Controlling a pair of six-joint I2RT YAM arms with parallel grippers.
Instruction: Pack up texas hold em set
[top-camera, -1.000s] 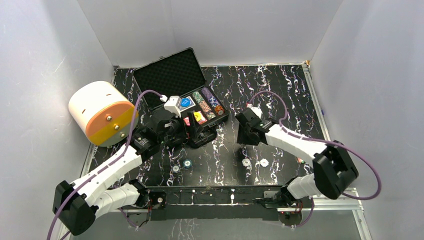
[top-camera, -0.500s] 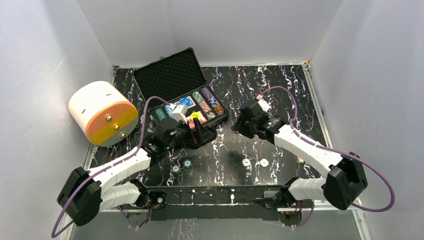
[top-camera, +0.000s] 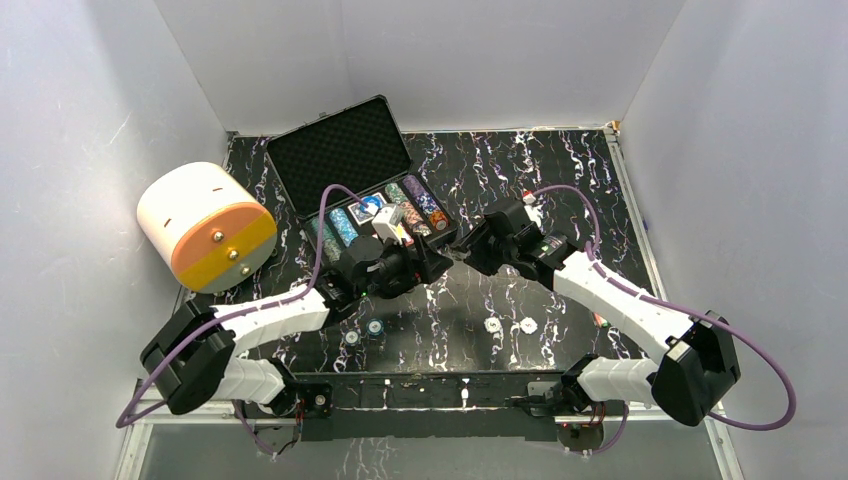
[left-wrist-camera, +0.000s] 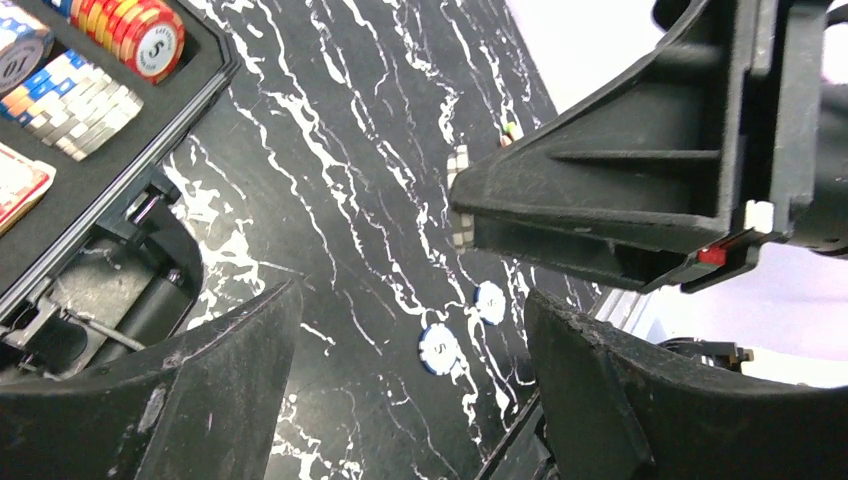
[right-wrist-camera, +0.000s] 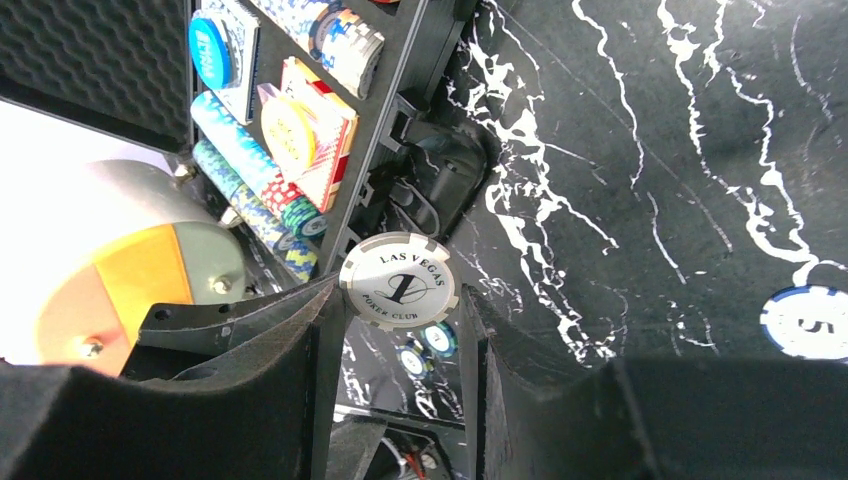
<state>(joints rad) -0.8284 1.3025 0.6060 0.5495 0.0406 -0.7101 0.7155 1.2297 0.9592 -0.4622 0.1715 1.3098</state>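
Top external, starting at the near edge of the worktop (top-camera: 480, 160): can count four loose chips (top-camera: 492, 324) lying flat, two teal ones left of centre, two pale ones right of centre, all well apart from the case. Not yet packed, so judged the bulk of what remains.

Farther in, about mid-worktop: left gripper (left-wrist-camera: 412, 300) with jaws spread wide and nothing between them, hanging just off the front edge of the case. Beside it, right gripper (right-wrist-camera: 400, 312) pinching a white chip (right-wrist-camera: 398, 281) by its rim, face turned to the wrist camera, printed with a 1 and "Las Vegas Poker Club". Held above the worktop, just in front of the case's front edge; looks meant for a slot in the tray.

Beyond both, toward the far left corner: case (top-camera: 340, 150) open, black, lid leaning back with egg-crate foam showing. Tray largely filled: chip rows (top-camera: 420, 195) standing on edge in blue-white, green, purple and red-yellow, card deck (right-wrist-camera: 322, 118) in its pocket with yellow button (right-wrist-camera: 288, 132) resting on it. Seems most of the way there. Left to do, as far as can be judged: seat the held chip, gather the four strays, drop the lid, snap the latches.

At the left edge, cylinder (top-camera: 205, 225), white and orange, no part of the set.
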